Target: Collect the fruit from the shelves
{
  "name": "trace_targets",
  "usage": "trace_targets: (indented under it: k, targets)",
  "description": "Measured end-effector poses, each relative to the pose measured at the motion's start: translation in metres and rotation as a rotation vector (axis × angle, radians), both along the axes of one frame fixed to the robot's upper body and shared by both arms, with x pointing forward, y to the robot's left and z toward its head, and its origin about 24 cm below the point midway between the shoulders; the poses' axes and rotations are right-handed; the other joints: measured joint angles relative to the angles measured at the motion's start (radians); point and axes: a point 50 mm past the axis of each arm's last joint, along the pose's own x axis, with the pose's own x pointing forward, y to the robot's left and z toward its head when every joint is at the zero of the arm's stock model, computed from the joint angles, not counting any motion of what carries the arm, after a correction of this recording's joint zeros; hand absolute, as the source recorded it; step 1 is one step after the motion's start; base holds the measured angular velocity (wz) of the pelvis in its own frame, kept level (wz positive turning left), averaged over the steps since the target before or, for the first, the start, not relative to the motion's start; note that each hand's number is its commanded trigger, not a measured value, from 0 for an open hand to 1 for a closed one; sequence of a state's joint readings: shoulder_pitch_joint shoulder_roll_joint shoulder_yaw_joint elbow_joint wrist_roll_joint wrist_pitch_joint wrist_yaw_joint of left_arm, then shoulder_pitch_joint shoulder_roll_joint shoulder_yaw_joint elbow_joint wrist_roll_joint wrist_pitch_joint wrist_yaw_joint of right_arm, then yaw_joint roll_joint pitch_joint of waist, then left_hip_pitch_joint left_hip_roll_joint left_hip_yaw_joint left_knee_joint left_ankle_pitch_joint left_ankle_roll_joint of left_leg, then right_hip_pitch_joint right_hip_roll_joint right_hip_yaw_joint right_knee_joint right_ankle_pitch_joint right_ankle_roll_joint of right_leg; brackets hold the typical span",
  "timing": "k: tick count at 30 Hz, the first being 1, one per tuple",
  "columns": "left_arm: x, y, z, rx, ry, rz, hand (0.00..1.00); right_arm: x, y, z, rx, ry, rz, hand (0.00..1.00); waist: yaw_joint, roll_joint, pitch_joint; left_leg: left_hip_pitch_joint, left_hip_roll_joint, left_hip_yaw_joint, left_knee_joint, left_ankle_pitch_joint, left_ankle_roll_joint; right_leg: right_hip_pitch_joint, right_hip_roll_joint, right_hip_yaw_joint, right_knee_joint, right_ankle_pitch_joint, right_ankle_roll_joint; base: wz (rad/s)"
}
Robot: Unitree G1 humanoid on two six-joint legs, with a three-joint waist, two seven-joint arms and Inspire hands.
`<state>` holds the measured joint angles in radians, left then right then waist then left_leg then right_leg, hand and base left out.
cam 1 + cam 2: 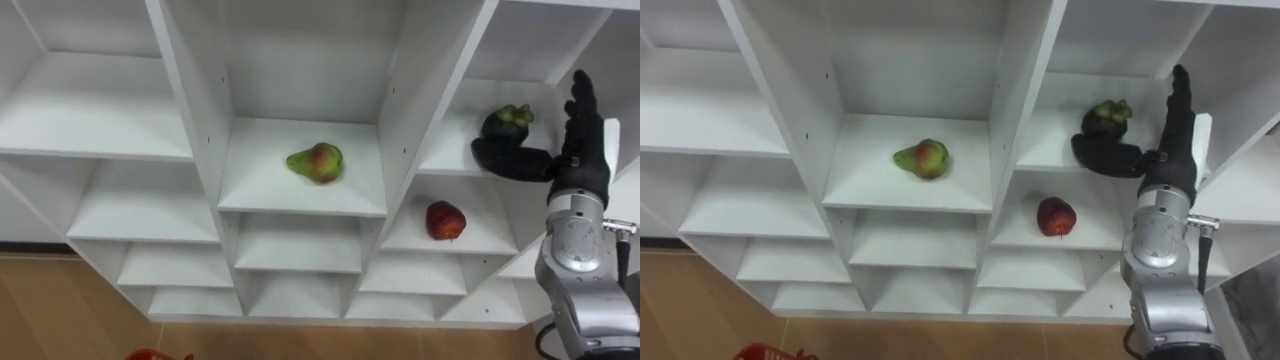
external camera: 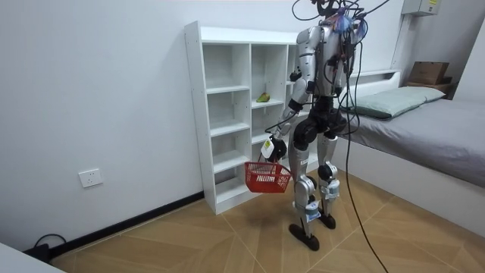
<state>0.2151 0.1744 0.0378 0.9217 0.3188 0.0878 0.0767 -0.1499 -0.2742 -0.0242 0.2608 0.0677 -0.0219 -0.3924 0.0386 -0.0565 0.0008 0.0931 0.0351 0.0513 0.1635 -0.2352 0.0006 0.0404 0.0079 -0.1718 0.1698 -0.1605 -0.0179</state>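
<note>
A green-red pear [image 1: 317, 161] lies on a shelf in the white closet's [image 1: 205, 120] middle column. In the right column a dark mangosteen [image 1: 508, 121] sits on the upper shelf and a red apple [image 1: 445, 220] on the shelf below. My right hand [image 1: 582, 150] is raised at the mangosteen's shelf, open, with its fingers straight up. Its thumb reaches left just under and in front of the fruit. In the room view my left hand [image 2: 270, 149] hangs low, shut on the handle of a red basket [image 2: 267, 177]. A bit of the basket's rim [image 1: 150, 354] peeks in at the bottom.
I stand close in front of the closet [image 2: 227, 114] on a wooden floor. A bed [image 2: 424, 125] lies behind me on the room view's right. The other shelves of the closet hold nothing.
</note>
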Motion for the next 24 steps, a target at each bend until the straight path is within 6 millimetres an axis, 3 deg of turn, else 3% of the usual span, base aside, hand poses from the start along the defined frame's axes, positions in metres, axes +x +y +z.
trace_targets:
  k: [14,24]
  targets:
    - [0.003,0.0,0.0,0.007,-0.002,-0.027,1.0,0.004,0.002,0.005,-0.083,0.002,0.04,0.0,-0.001,-0.001,0.0008,0.0,0.0,-0.004,0.001,0.0,0.0,0.001,-0.001,-0.007,-0.001,0.0,0.0,0.0]
    - [0.003,0.0,0.001,0.008,-0.008,-0.031,1.0,0.001,-0.003,-0.013,-0.084,0.087,0.04,0.0,-0.003,-0.011,0.0046,0.01,-0.003,-0.025,0.005,0.0,0.0,0.024,-0.005,-0.026,-0.003,0.0,0.0,0.05]
